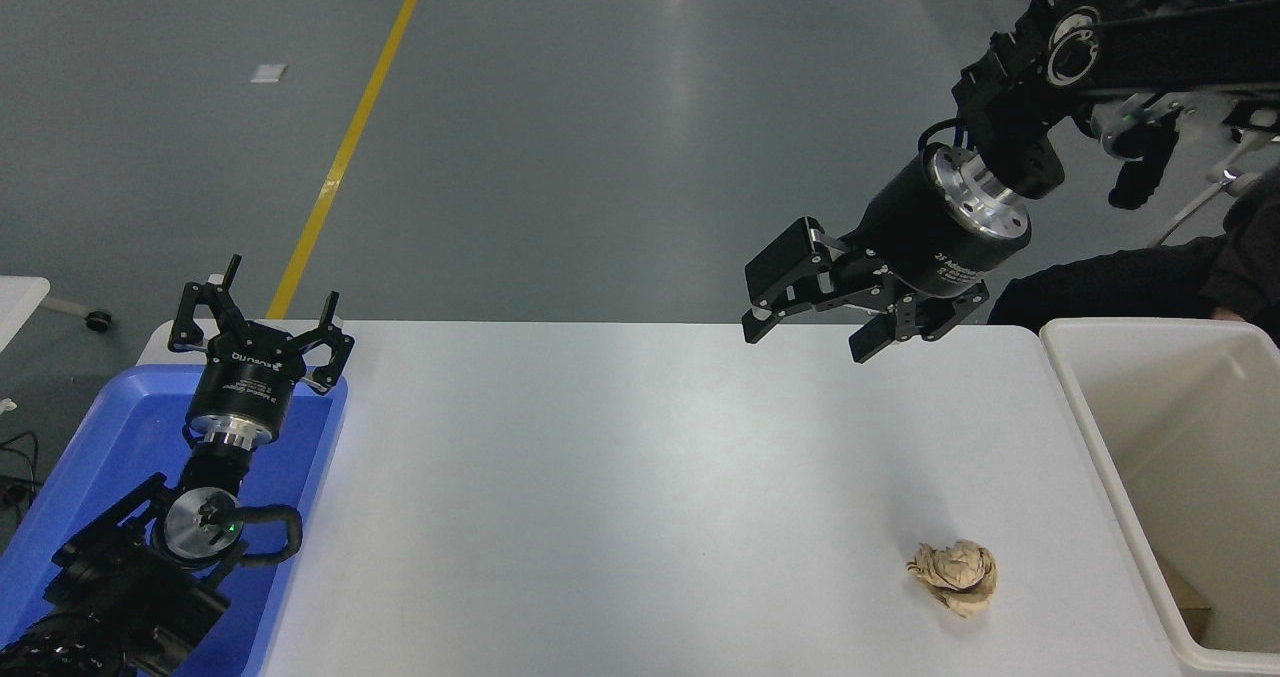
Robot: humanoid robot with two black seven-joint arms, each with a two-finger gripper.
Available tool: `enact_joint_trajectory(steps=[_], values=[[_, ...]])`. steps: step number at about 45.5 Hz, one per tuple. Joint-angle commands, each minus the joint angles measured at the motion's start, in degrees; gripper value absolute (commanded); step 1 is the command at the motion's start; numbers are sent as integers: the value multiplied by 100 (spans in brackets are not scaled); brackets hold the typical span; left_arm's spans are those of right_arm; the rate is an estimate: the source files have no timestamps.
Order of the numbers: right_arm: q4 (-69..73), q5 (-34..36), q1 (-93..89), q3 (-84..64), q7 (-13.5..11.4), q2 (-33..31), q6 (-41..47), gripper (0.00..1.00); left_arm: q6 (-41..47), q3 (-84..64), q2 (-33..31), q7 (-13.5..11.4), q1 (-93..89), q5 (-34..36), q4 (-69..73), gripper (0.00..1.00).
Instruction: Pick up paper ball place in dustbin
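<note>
paper ball (955,577) beside dustbin (1110,457), blue tray (60,517) opposite

Right gripper (812,329) raised, spread; left gripper (262,325) likewise spread.

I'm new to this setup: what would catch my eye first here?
The right gripper hangs open in the air over the far edge of the white table. A tan paper ball lies alone near the front right, close beside the off-white dustbin. The left gripper sits parked over a blue tray.

Paper ball (955,577) on table (600,497), dustbin (1100,437) R.
</note>
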Motion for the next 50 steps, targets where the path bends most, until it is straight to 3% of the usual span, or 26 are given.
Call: enact_joint_trajectory(steps=[1, 21, 26, 32, 36, 50], values=[[174, -42, 227, -118, -39, -93, 5, 100, -9, -70, -9, 26, 18, -1, 0, 100], [130, -191, -492, -144, -30, -58, -12, 100, -9, -61, 0, 0, 18, -1, 0, 100], [130, -629, -932, -161, -30, -163, -346, 100, -9, -61, 0, 0, 18, -1, 0, 100], [165, -1561, -1353, -135, -30, -1138, -372, 100, -9, -53, 0, 0, 18, -1, 0, 100], [130, -2203, -1951, -21, -30, -1455, -469, 100, -9, -53, 0, 0, 18, -1, 0, 100], [-370, -3003, -3761, 998, -30, -1956, -847, 100, -9, -53, 0, 0, 18, -1, 0, 100]])
